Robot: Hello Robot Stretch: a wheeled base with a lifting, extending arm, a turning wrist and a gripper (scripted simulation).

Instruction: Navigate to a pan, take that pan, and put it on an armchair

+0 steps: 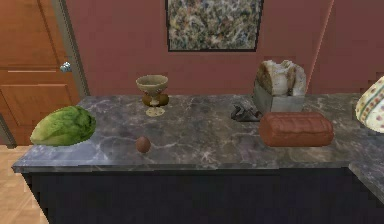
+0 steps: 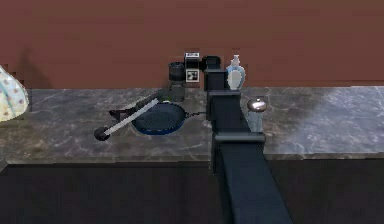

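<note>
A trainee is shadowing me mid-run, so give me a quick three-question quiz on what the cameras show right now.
1. True or false: in the arm side view, the pan lies on the stone counter.
2. In the forward view, what hangs on the red wall? A) a clock B) a painting C) a mirror
3. Fill in: the green lettuce sits toward the forward view's ____ edge.

Key: 1 true; 2 B; 3 left.
</note>
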